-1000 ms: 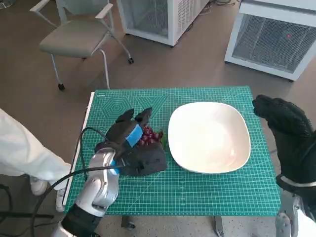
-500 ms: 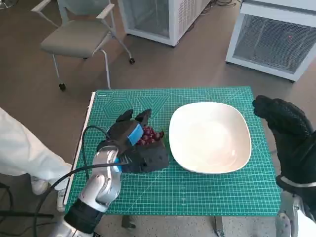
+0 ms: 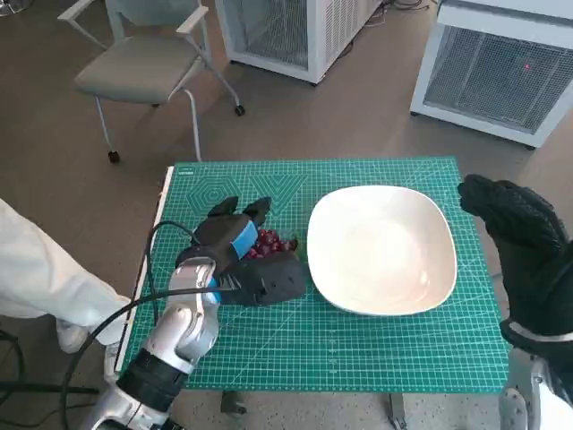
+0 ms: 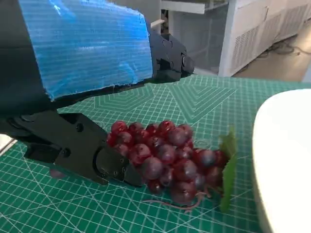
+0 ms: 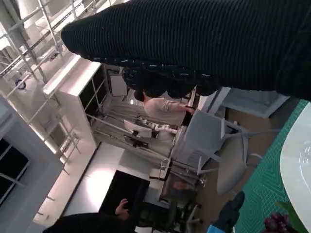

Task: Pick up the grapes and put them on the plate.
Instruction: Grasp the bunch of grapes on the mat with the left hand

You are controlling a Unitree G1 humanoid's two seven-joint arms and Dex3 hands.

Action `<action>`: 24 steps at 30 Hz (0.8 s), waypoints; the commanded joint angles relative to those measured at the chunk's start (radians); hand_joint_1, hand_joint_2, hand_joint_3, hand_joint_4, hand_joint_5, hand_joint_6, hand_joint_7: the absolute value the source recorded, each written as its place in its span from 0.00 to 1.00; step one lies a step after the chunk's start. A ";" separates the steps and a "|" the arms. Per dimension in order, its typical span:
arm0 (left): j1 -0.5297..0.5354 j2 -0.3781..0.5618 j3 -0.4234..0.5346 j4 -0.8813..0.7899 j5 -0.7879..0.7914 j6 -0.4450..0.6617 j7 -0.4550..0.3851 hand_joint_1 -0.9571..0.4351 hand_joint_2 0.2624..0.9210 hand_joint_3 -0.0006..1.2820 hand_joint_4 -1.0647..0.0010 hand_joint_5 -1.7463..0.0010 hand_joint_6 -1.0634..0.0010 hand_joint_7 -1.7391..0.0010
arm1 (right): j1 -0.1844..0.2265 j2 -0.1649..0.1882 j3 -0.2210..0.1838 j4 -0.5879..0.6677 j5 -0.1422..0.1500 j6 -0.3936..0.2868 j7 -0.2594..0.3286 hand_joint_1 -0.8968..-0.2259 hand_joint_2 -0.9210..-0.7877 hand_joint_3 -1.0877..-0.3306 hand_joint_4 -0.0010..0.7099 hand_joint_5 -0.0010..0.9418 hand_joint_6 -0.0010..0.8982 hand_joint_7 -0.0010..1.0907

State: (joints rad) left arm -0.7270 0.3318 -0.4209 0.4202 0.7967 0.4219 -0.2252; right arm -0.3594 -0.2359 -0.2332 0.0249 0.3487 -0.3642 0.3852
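Note:
A bunch of dark red grapes [image 3: 271, 243] with a green leaf lies on the green mat, just left of the white plate [image 3: 380, 246]. My left hand [image 3: 240, 257] hovers over the bunch, fingers apart. In the left wrist view the black thumb [image 4: 85, 155] touches the side of the grapes [image 4: 165, 155], while the other fingers [image 4: 167, 53] arch above them without closing; the plate's rim [image 4: 284, 145] is beside them. My right hand [image 3: 524, 246] is raised at the table's right edge, holding nothing. The right wrist view shows the glove [image 5: 194, 43], the plate's edge [image 5: 301, 170] and the grapes [image 5: 276, 224].
The green cutting mat [image 3: 376, 349] covers the small table. A cable runs along my left forearm [image 3: 179, 331]. A grey chair [image 3: 143, 67] and white cabinets [image 3: 497, 67] stand beyond the table. A person's pale trouser leg is at the left.
My left hand has moved a little farther over the grapes and lower, hiding more of the bunch. The right hand and the plate have not moved.

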 commanded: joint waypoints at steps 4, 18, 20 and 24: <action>-0.066 -0.005 -0.032 0.082 0.029 -0.002 0.017 0.69 0.82 0.01 0.86 1.00 0.76 1.00 | 0.027 0.002 0.003 -0.005 -0.007 0.014 -0.010 0.37 0.00 0.52 0.51 0.00 0.00 0.59; -0.155 -0.030 -0.075 0.259 0.031 -0.030 0.043 0.73 0.89 0.02 0.87 1.00 0.75 1.00 | 0.035 0.002 0.002 -0.011 -0.002 0.018 -0.014 0.38 0.00 0.52 0.51 0.00 0.00 0.59; -0.167 -0.036 -0.081 0.286 0.030 -0.035 0.047 0.73 0.89 0.02 0.87 1.00 0.75 1.00 | 0.037 0.003 0.002 -0.014 -0.002 0.019 -0.016 0.38 0.00 0.52 0.51 0.00 0.00 0.59; -0.203 -0.057 -0.093 0.364 0.024 -0.051 0.061 0.74 0.90 0.02 0.88 1.00 0.76 1.00 | 0.039 0.002 0.001 -0.016 -0.001 0.021 -0.017 0.37 0.00 0.52 0.51 0.00 0.00 0.59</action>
State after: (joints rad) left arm -0.8879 0.2920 -0.5021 0.7350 0.8202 0.3844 -0.1819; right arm -0.3410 -0.2350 -0.2325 0.0101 0.3487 -0.3595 0.3763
